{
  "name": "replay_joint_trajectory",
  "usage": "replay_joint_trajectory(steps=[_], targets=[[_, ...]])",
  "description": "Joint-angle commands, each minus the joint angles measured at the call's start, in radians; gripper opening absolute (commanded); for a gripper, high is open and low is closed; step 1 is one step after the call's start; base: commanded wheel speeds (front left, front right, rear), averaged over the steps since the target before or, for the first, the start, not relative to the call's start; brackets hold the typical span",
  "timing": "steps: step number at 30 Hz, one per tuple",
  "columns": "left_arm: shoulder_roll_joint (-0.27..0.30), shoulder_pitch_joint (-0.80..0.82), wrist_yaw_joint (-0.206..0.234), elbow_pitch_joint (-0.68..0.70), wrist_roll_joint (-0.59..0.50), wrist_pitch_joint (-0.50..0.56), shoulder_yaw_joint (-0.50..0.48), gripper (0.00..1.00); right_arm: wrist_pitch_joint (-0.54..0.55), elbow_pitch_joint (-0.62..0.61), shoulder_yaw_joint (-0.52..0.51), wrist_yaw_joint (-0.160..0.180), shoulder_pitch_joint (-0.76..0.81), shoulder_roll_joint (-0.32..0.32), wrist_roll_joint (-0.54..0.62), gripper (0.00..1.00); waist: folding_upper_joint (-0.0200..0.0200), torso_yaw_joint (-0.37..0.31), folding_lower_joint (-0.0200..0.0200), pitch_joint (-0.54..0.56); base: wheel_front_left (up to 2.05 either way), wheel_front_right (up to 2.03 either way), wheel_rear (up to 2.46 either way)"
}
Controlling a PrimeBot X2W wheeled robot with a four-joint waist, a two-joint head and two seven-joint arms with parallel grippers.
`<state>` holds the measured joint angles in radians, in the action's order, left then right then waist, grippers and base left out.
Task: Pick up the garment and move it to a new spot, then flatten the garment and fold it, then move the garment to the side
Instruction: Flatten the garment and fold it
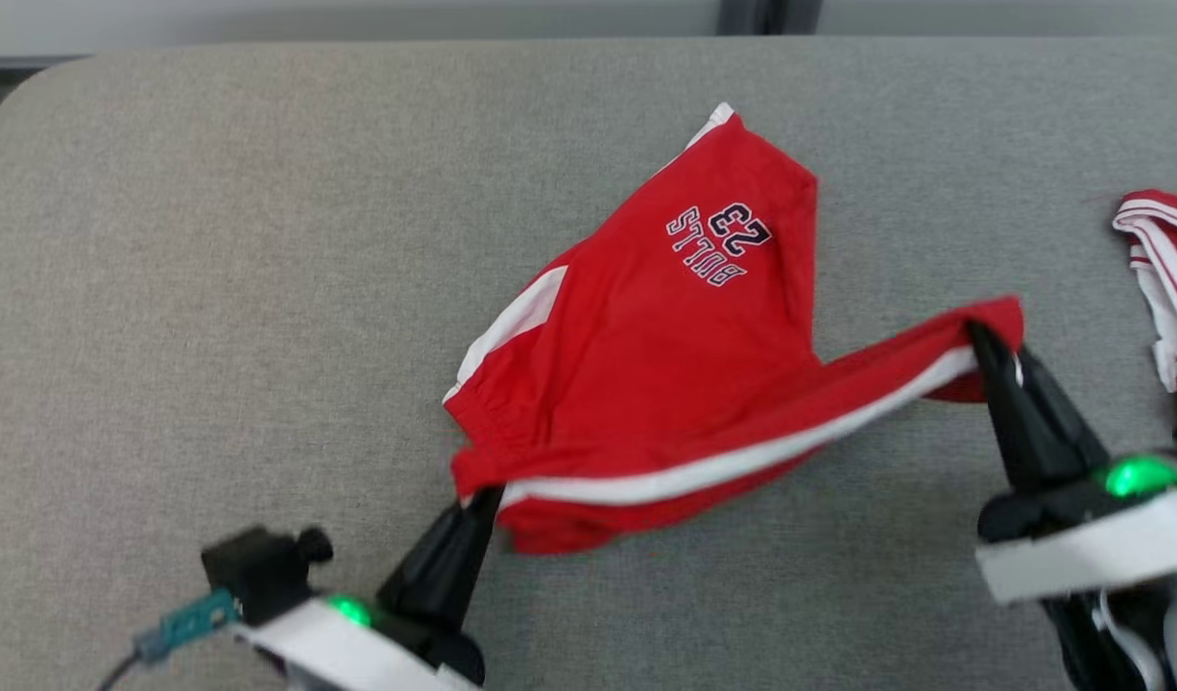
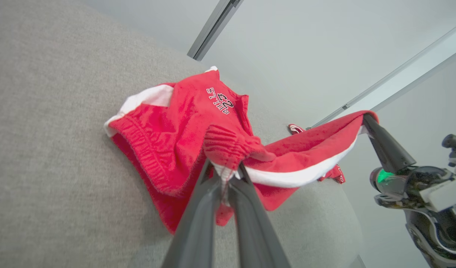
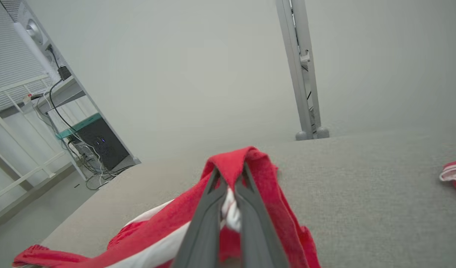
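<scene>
In the head view you had the left gripper [image 1: 481, 507], lower centre, and right gripper [image 1: 984, 338], far right, each clamped on the shorts [image 1: 665, 365] mid-frame, stretching an edge taut, presumably to flatten them; the left, then right wrist view showed jaws pinching cloth.

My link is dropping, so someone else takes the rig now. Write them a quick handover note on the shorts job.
Left gripper: shut on the red shorts at the elastic waistband.
Right gripper: shut on the shorts' other end, by the white stripe.
Shorts: the striped edge is stretched between the grippers above the grey surface, and the printed part lies on it. Another red-and-white garment lies off to the right.
Done: both grips taken, near edge lifted.
Left: set down at a new spot, flatten, fold, move aside.
</scene>
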<state>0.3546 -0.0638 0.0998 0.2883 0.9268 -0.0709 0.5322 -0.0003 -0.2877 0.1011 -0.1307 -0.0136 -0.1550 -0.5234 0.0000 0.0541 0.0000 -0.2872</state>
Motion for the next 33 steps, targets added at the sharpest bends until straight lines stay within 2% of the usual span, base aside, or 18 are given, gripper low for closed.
replay_joint_trajectory(steps=[1,4,7,13,19,24,29,30,31,32,33], targets=[[-0.007,0.067,0.007,-0.012,0.006,0.017,-0.013,0.0,0.025,0.031,-0.011,0.0,-0.062,-0.007,0.009,0.0,0.0,0.04,0.0,-0.052,0.0,0.0,0.0],[-0.076,0.232,-0.003,-0.097,0.043,0.07,-0.018,0.0,0.094,0.14,-0.023,0.0,-0.238,-0.024,0.044,0.0,0.0,0.1,0.0,-0.111,0.0,0.0,0.0],[-0.139,0.39,-0.002,-0.252,0.028,0.077,-0.022,0.0,0.136,0.256,0.0,0.0,-0.4,-0.04,0.082,0.0,0.0,0.149,0.0,-0.163,0.0,0.0,0.0],[-0.237,0.565,-0.04,-0.541,0.028,0.071,0.002,0.0,0.143,0.51,0.006,0.0,-0.614,-0.013,0.104,0.0,0.0,0.203,0.0,-0.187,0.0,0.0,0.0],[-0.282,0.674,-0.071,-0.725,0.01,0.024,0.037,0.0,0.103,0.701,0.03,0.0,-0.712,-0.025,0.16,0.0,0.0,0.225,0.0,-0.185,0.0,0.0,0.0],[-0.292,0.753,-0.07,-0.813,0.009,-0.001,0.052,0.0,0.067,0.807,0.053,0.0,-0.799,-0.033,0.2,0.0,0.0,0.22,0.0,-0.197,0.0,0.0,0.0],[-0.299,0.798,-0.065,-0.883,0.006,0.028,0.099,0.0,0.028,0.912,0.096,0.0,-0.89,-0.037,0.23,0.0,0.0,0.21,0.0,-0.202,0.0,0.0,0.0],[-0.299,0.798,-0.063,-0.885,0.004,0.031,0.106,0.0,0.017,0.924,0.109,0.0,-0.902,-0.038,0.23,0.05,0.0,0.209,0.0,-0.201,0.0,0.0,0.0],[-0.299,0.794,-0.061,-0.884,0.003,0.032,0.109,0.0,0.005,0.933,0.123,0.0,-0.91,-0.04,0.223,0.31,0.0,0.209,0.0,-0.2,0.0,0.0,0.0],[-0.299,0.788,-0.058,-0.879,0.004,0.032,0.112,0.08,-0.006,0.944,0.13,0.0,-0.917,-0.045,0.216,1.0,0.0,0.209,0.0,-0.197,0.0,0.0,0.0],[-0.3,0.78,-0.057,-0.873,0.006,0.034,0.115,0.31,-0.017,0.955,0.135,0.0,-0.92,-0.052,0.21,1.0,0.0,0.21,0.0,-0.192,0.0,0.0,0.0]])
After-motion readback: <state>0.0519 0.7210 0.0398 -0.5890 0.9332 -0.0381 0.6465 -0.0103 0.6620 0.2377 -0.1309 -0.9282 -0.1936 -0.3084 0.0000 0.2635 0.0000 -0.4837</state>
